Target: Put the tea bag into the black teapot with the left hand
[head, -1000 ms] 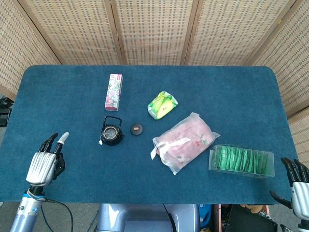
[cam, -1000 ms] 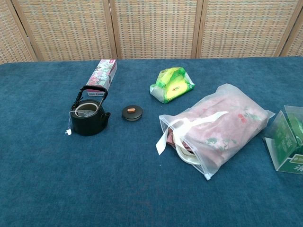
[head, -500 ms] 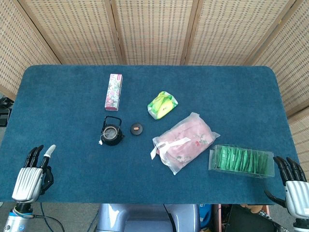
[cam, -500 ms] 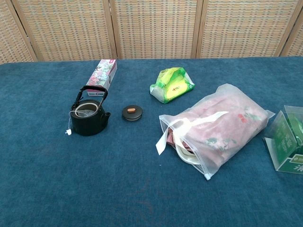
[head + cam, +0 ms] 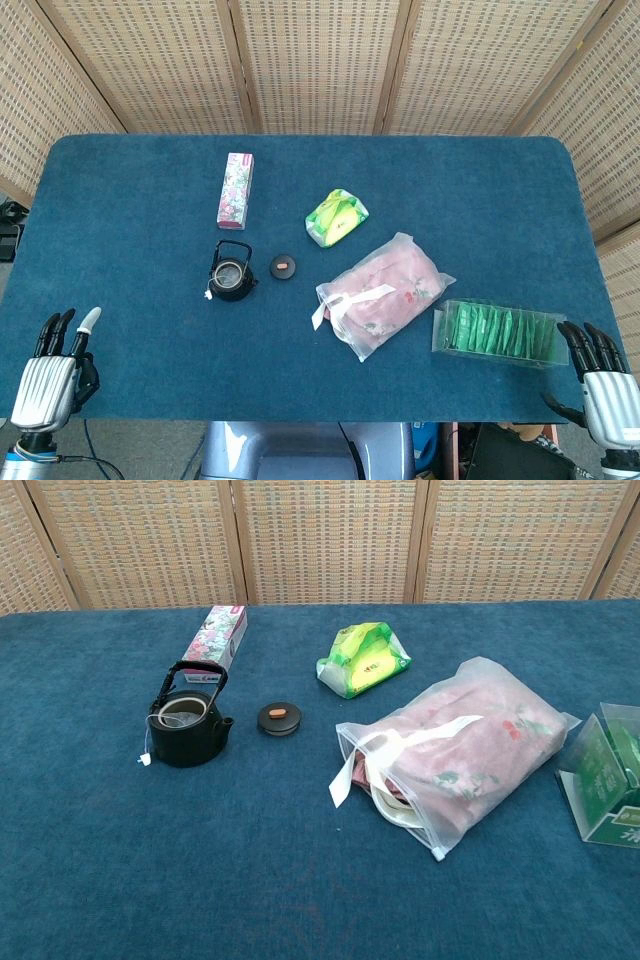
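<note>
We saw the tea bag point(image 5: 181, 718) sitting inside the black teapot point(image 5: 187, 734), its tag point(image 5: 145, 759) hanging outside. Our left robot hand point(image 5: 48, 375) held nothing, fingers apart, at the near left corner of the surface point(image 5: 140, 220). A bump on the string could pull the bag out.

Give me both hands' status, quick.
Left hand: open, holding nothing, at the table's near-left edge.
Right hand: open, holding nothing, at the near-right edge.
</note>
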`<action>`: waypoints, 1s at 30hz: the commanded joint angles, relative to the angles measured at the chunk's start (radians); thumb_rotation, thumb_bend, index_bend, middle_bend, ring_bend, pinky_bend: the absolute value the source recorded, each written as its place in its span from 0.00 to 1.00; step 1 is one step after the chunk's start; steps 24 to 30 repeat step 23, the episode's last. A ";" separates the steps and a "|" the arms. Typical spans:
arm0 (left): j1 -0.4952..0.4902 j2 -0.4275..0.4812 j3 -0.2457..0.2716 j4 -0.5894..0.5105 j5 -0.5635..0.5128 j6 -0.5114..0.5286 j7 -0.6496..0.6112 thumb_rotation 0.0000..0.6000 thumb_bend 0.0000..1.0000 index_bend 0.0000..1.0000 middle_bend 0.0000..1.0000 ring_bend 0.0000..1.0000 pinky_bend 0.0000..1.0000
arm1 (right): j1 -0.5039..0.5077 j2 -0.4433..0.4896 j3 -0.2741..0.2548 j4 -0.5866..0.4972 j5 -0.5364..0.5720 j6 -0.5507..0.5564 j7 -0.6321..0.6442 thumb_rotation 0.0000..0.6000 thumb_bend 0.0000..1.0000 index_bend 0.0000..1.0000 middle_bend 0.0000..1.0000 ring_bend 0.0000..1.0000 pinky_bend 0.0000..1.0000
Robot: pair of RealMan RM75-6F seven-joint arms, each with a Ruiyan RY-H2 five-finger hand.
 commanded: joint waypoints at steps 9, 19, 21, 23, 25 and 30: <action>0.030 0.010 -0.031 0.001 0.003 -0.014 0.018 1.00 0.17 0.00 0.00 0.00 0.00 | 0.004 -0.003 -0.002 0.001 -0.001 -0.001 0.001 1.00 0.01 0.12 0.19 0.08 0.16; 0.040 0.036 -0.043 -0.012 0.011 -0.050 0.054 1.00 0.13 0.00 0.00 0.00 0.00 | 0.005 -0.004 -0.003 0.003 0.000 0.001 0.004 1.00 0.01 0.12 0.19 0.08 0.16; 0.042 0.040 -0.046 -0.014 0.015 -0.056 0.056 1.00 0.10 0.00 0.00 0.00 0.00 | 0.005 -0.004 -0.004 0.004 0.000 0.001 0.004 1.00 0.01 0.12 0.19 0.08 0.16; 0.044 0.041 -0.049 -0.013 0.018 -0.060 0.055 1.00 0.09 0.00 0.00 0.00 0.00 | 0.005 -0.004 -0.005 0.004 0.001 0.001 0.005 1.00 0.01 0.12 0.19 0.08 0.16; 0.044 0.041 -0.049 -0.013 0.018 -0.060 0.055 1.00 0.09 0.00 0.00 0.00 0.00 | 0.005 -0.004 -0.005 0.004 0.001 0.001 0.005 1.00 0.01 0.12 0.19 0.08 0.16; 0.044 0.041 -0.049 -0.013 0.018 -0.060 0.055 1.00 0.09 0.00 0.00 0.00 0.00 | 0.005 -0.004 -0.005 0.004 0.001 0.001 0.005 1.00 0.01 0.12 0.19 0.08 0.16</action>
